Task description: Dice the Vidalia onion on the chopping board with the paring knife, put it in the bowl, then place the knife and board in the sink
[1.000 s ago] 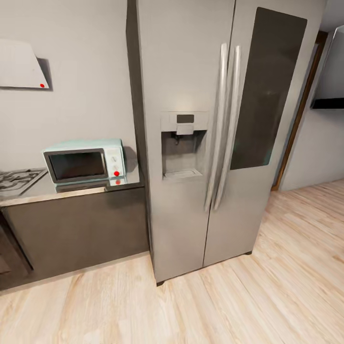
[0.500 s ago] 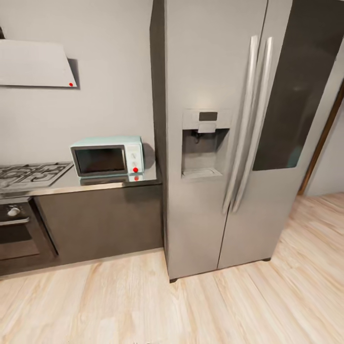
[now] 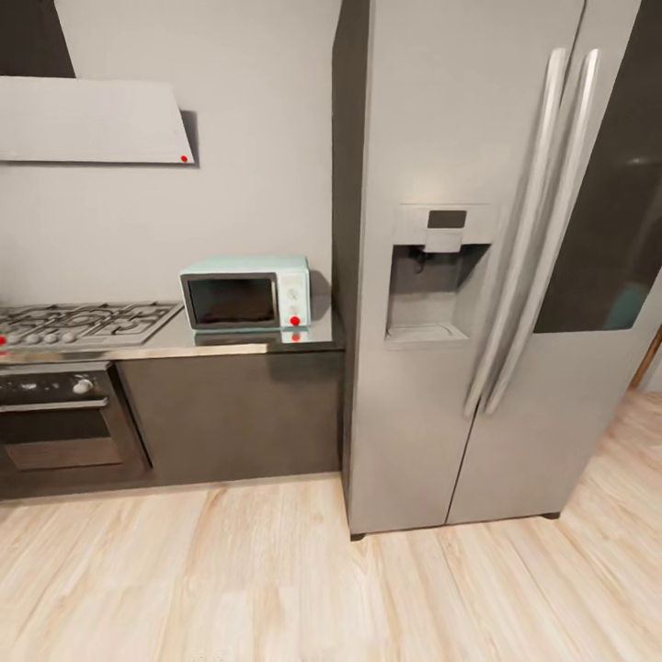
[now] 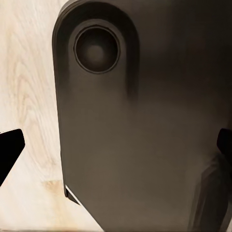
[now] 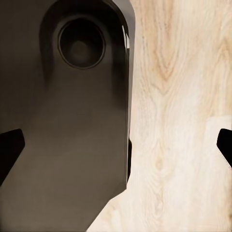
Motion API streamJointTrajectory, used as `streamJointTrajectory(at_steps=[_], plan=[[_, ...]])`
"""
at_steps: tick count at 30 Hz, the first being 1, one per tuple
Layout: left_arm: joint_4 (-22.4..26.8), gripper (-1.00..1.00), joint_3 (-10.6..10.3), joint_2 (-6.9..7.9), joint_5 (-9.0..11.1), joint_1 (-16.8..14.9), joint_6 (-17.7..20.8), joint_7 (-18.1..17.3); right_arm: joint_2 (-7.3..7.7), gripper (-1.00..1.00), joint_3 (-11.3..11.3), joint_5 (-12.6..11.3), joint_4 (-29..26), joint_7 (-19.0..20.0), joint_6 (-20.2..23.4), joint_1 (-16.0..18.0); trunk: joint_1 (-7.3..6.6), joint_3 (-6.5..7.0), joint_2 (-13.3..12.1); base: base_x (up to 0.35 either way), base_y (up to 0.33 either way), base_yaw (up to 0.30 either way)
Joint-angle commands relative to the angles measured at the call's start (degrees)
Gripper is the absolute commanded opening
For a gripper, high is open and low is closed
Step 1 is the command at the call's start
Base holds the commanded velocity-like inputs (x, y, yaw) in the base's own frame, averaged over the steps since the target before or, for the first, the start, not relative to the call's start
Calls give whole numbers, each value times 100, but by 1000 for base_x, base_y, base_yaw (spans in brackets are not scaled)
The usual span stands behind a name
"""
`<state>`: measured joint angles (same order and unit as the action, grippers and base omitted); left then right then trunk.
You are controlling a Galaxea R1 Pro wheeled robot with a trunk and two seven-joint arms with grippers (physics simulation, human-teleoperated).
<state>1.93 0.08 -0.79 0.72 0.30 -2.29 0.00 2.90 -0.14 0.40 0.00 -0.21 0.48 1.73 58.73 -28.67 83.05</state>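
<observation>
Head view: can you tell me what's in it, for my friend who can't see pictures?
A tall grey fridge with a water dispenser in its door stands on a pale wooden floor. Beside it, a dark counter holds a small light-blue microwave and a gas hob, with an oven below the hob.

A tall steel fridge point(image 3: 478, 276) stands on pale wood floor point(image 3: 276, 579) beside a dark counter point(image 3: 230, 414) carrying a mint microwave point(image 3: 246, 292) and hob point(image 3: 83, 324); grey wall point(image 3: 257, 138) behind.

dark glossy rounded body panel point(image 4: 145, 145) w/ round recess, black fingers point(image 5: 9, 147)
</observation>
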Motion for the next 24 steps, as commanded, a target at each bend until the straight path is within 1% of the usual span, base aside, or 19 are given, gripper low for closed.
streamJointTrajectory(at_steps=[1, 11, 24], plan=[[7, 100, 0, -1, 7, 3, -8, 0, 0, 100, -2, 4, 0, -1, 5, 3, 0, -10, 2, 0, 0, 241], [9, 100, -4, 0, 7, 5, -8, 0, 0, 100, -3, 4, 0, 3, 4, 3, 0, -37, 2, 0, 0, 274], [9, 100, -8, -8, 7, 3, -8, 0, -4, 100, -3, 4, 0, 19, 5, 3, 0, -39, 2, 0, 0, 286]])
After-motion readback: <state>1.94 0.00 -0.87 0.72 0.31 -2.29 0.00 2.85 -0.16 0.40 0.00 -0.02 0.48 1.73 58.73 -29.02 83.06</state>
